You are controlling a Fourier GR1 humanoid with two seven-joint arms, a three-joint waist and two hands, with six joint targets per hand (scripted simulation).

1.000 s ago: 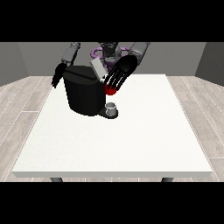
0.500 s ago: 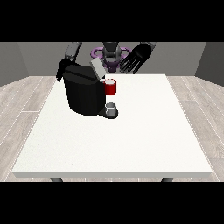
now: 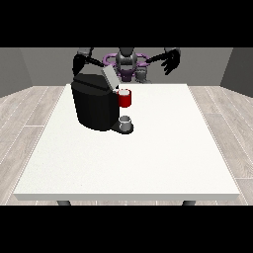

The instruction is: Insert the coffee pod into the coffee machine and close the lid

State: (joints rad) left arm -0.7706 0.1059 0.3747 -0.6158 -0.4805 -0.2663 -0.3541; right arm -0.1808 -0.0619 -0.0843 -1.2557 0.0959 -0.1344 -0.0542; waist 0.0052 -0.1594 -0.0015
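coffee machine point(image 3: 96, 106), black and boxy, is being left with its grey lid point(image 3: 109, 77) raised; lid should be pressed down squarely, the hand at the view's right point(image 3: 171, 61) being held spread and empty.

You're looking at a bare test room: grey walls point(image 3: 22, 69), wood-plank floor point(image 3: 29, 113), one white table point(image 3: 148, 158).

The table point(image 3: 148, 163) has a white top that looks matt and faintly speckled, smooth all over. The coffee machine point(image 3: 94, 106) at upper left of centre looks like black plastic, with a soft sheen on its top and matt sides. Its raised lid point(image 3: 109, 77) is pale grey and smooth. A red thing at the machine point(image 3: 125, 98) looks glossy. The floor point(image 3: 24, 113) shows pale grey wood-look planks, matt. The hand at the view's right point(image 3: 171, 60) is plain black with a dull finish.
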